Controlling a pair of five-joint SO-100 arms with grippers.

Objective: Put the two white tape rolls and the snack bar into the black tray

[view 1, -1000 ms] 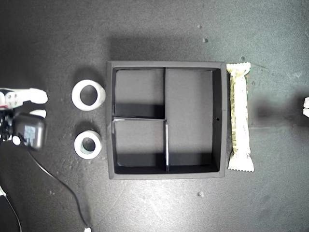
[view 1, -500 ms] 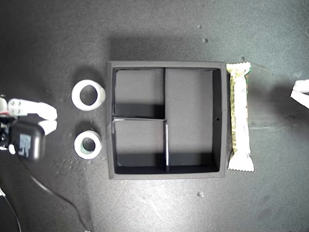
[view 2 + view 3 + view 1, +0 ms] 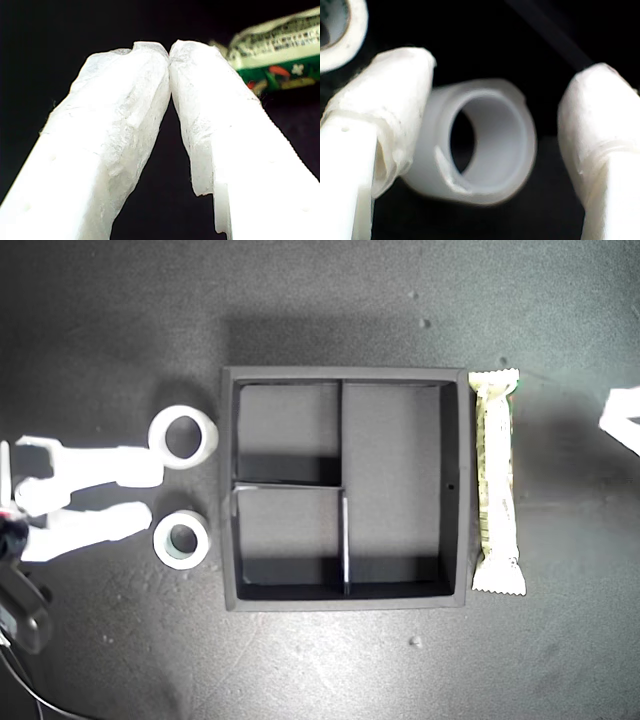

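The black tray (image 3: 345, 487) sits empty between us. Our second gripper (image 3: 150, 494) gapes wide beside the thin tape roll (image 3: 183, 437), touching neither roll. Our first gripper (image 3: 169, 50), tips pressed together, hovers near the snack bar (image 3: 497, 483).

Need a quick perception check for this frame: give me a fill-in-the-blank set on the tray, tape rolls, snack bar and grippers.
1. The black tray holds ____ task items.
2. My second gripper is ____, with the thin-walled tape roll between its fingers.
3. The snack bar lies just outside the tray's wall on the exterior view's ____.
4. My first gripper is ____.

Missing words: no; open; right; shut
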